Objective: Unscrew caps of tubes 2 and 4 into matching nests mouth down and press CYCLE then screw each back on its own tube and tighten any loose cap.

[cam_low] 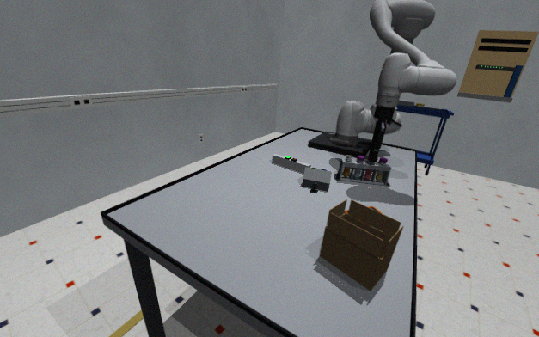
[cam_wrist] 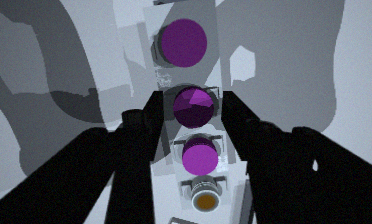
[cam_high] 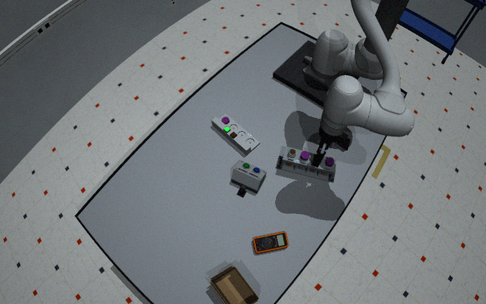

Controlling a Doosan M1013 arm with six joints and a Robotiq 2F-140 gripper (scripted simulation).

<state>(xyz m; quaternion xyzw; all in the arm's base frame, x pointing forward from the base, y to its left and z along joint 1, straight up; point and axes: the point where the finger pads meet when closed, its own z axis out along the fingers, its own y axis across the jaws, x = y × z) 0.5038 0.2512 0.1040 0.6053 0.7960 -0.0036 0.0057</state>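
Note:
The decapping station (cam_high: 305,172) (cam_low: 362,174) holds four tubes. My gripper (cam_high: 317,158) (cam_low: 373,160) (cam_wrist: 192,105) straddles the purple cap of tube 2 (cam_wrist: 193,106); the cap sits on its tube and a gap shows on each side, so the fingers are open. Tube 1 (cam_high: 329,160) (cam_wrist: 183,42) and tube 3 (cam_high: 305,155) (cam_wrist: 200,156) carry purple caps. Tube 4 (cam_high: 292,152) (cam_wrist: 205,200) stands uncapped with amber liquid showing. Its purple cap (cam_high: 225,120) lies in the end nest of the cap tray (cam_high: 244,145) (cam_low: 279,161). The green lamp (cam_high: 226,129) (cam_low: 288,157) is lit.
The key housing (cam_high: 248,179) (cam_low: 316,177) with the green key (cam_high: 246,165) and the blue key (cam_high: 256,169) sits between tray and station. An orange multimeter (cam_high: 270,242) and an open cardboard box (cam_high: 233,286) (cam_low: 358,245) lie toward the far end of the table.

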